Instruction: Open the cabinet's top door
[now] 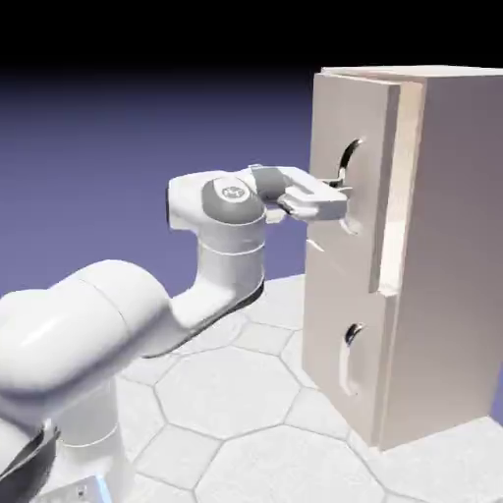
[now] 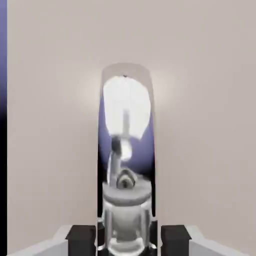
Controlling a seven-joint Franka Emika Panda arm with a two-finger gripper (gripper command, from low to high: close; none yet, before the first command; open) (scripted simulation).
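- cabinet stands on the hex-tiled tabletop, at the right of the exterior view; tall pale beige box, two stacked front doors.
- top door is ajar: its panel sits proud of the cabinet body, a brightly lit gap shows along its right edge and under its bottom edge.
- lower door looks flush with the body; its small curved handle has nothing touching it.
- arm comes up from lower left, wrist level, hand pointing right at the top door.
- gripper is at the top door's handle, about mid-height on the curved silver bar; the bar's upper end arcs above the hand, lower end curls out below it.
- hand view: chrome handle runs vertically dead centre, large, mirror-like, reflecting the blue backdrop and the hand itself.
- fingers: dark pads at the bottom edge sit either side of the bar's base, tight against it, so pinching the handle.
- rest of the hand view is plain beige door panel; thin strip of blue backdrop down the left edge.
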